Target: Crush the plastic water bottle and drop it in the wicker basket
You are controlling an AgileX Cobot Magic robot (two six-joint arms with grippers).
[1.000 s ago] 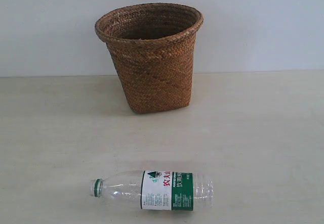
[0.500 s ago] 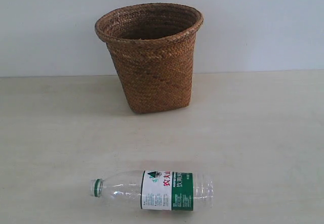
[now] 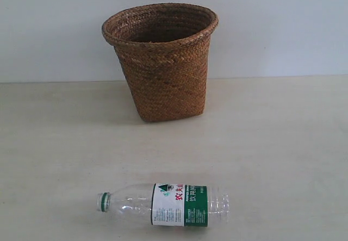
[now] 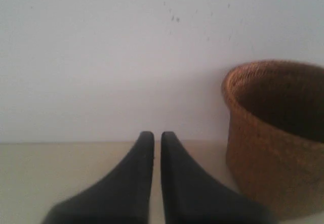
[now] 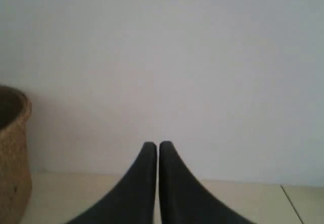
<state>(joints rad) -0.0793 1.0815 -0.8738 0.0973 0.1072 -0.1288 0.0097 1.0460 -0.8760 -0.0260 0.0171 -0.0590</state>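
The plastic water bottle (image 3: 166, 204) lies on its side near the table's front edge, green neck ring to the left, uncrushed. Behind it the wicker basket (image 3: 161, 61) stands upright by the wall. Neither gripper shows in the exterior view. In the left wrist view my left gripper (image 4: 157, 134) is shut with nothing between its black fingers, and the wicker basket (image 4: 273, 143) stands off to one side of it. My right gripper (image 5: 158, 144) is shut and empty too, with the basket's rim (image 5: 12, 133) at that picture's edge. The bottle is hidden from both wrist views.
The pale wooden table (image 3: 283, 143) runs back to a plain white wall (image 3: 283, 29) just behind the basket. A thin seam in the tabletop (image 5: 293, 204) shows in the right wrist view.
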